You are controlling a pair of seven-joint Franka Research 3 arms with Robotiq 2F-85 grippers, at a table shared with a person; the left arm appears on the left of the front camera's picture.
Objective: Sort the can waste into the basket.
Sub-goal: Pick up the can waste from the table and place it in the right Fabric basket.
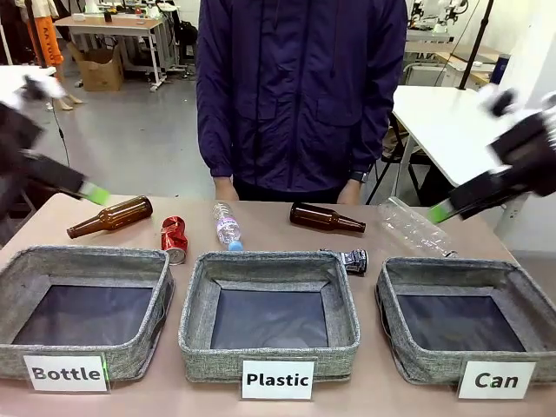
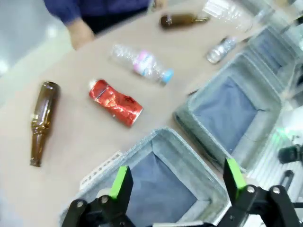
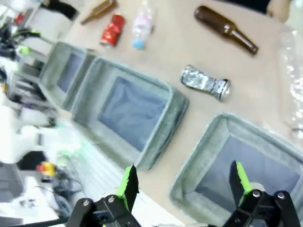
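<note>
A crushed red can (image 1: 174, 237) lies on the table behind the "Bottle" basket, and a crushed silver can (image 1: 352, 259) lies at the back right corner of the "Plastic" basket. The grey "Can" basket (image 1: 452, 265) stands at the front right with nothing in it. My left gripper (image 1: 94, 193) hangs open above the table's left end; in its wrist view the left gripper (image 2: 177, 178) is above the Bottle basket, with the red can (image 2: 115, 102) beyond it. My right gripper (image 1: 441, 209) hovers open at the right. In its wrist view the right gripper (image 3: 183, 179) is above the Can basket (image 3: 196, 156), with the silver can (image 3: 206, 82) beyond it.
Two brown glass bottles (image 1: 111, 216) (image 1: 326, 218) and two clear plastic bottles (image 1: 227, 224) (image 1: 415, 228) lie along the back of the table. The "Bottle" basket (image 1: 82, 256) and "Plastic" basket (image 1: 269, 261) hold nothing. A person (image 1: 300, 87) stands at the far edge.
</note>
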